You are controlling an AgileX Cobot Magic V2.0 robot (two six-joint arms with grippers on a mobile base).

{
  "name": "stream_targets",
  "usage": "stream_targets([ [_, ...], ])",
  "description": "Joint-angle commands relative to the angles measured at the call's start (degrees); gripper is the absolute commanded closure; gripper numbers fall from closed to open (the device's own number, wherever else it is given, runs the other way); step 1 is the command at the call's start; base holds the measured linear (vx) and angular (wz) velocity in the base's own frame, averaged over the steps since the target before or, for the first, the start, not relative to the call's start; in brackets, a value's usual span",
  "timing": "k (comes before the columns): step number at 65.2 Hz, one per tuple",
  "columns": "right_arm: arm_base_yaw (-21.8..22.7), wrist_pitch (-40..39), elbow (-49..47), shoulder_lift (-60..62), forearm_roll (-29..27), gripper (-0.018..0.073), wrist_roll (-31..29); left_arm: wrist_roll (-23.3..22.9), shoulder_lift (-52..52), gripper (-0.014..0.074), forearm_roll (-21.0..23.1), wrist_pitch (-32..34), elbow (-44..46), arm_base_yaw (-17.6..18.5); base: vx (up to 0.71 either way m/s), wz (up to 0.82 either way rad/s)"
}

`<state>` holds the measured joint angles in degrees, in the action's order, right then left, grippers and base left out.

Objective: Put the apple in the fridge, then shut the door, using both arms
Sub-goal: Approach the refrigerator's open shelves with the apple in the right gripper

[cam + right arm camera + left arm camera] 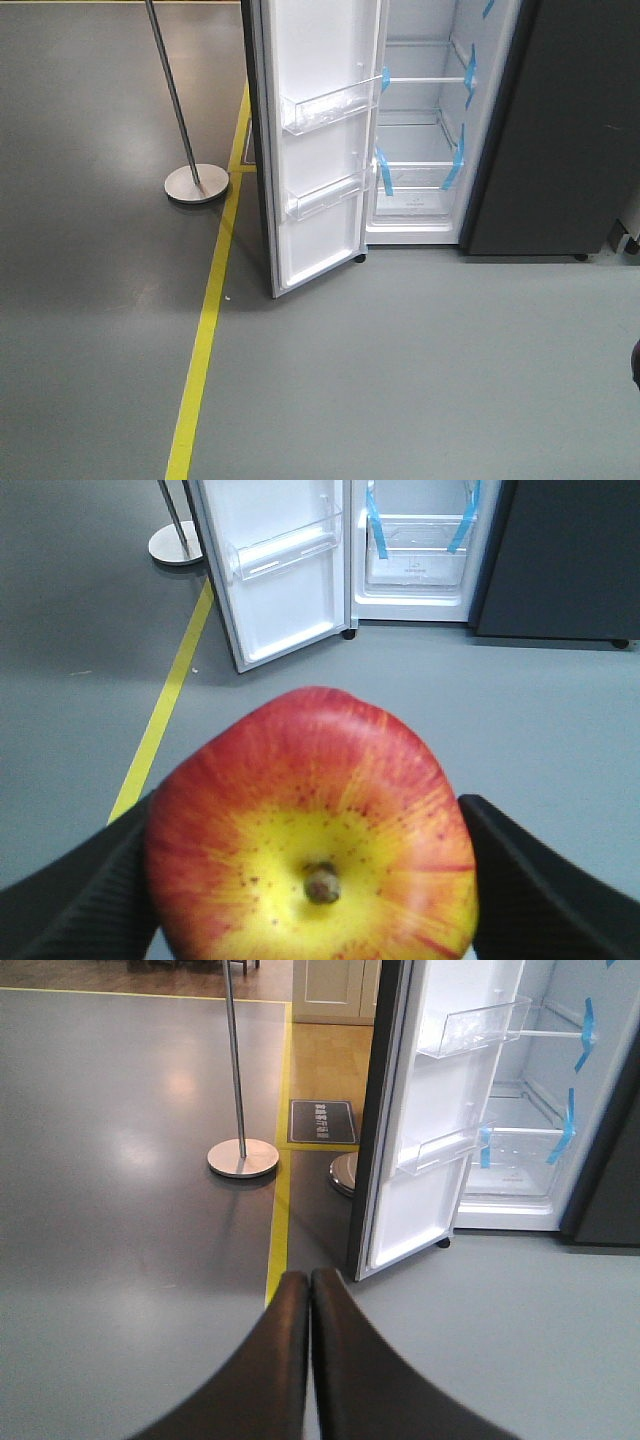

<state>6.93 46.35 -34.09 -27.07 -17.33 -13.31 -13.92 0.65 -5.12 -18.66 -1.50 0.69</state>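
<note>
My right gripper [312, 880] is shut on the red and yellow apple [310, 780], stem end towards the camera, held above the grey floor. The fridge [420, 130] stands ahead with its white interior, glass shelves and blue tape strips showing; it also shows in the right wrist view [415, 540] and the left wrist view [520, 1110]. Its door [320, 140] is swung wide open to the left, white inside with clear bins; it shows in both wrist views [440, 1110] [275, 560] too. My left gripper [310, 1285] is shut and empty, above the floor in front of the door's edge.
A metal pole on a round base [196, 183] stands left of the door. A yellow floor line [205, 330] runs along the floor towards me. A dark grey door panel [560, 130] stands right of the open compartment. A dark floor mat [322, 1122] lies behind the door.
</note>
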Motion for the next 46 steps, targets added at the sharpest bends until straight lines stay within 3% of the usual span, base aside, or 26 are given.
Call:
stream_targets([
  [1,0.2,-4.0,-1.6,-0.3,-1.0,0.0474,-0.1,-0.4,0.8,0.0601,0.2,4.2,-1.1,0.0,0.06,-0.02],
  [46,0.2,-4.0,-1.6,-0.3,-1.0,0.0474,-0.1,-0.4,0.8,0.0601,0.2,4.2,-1.1,0.0,0.08,-0.03],
])
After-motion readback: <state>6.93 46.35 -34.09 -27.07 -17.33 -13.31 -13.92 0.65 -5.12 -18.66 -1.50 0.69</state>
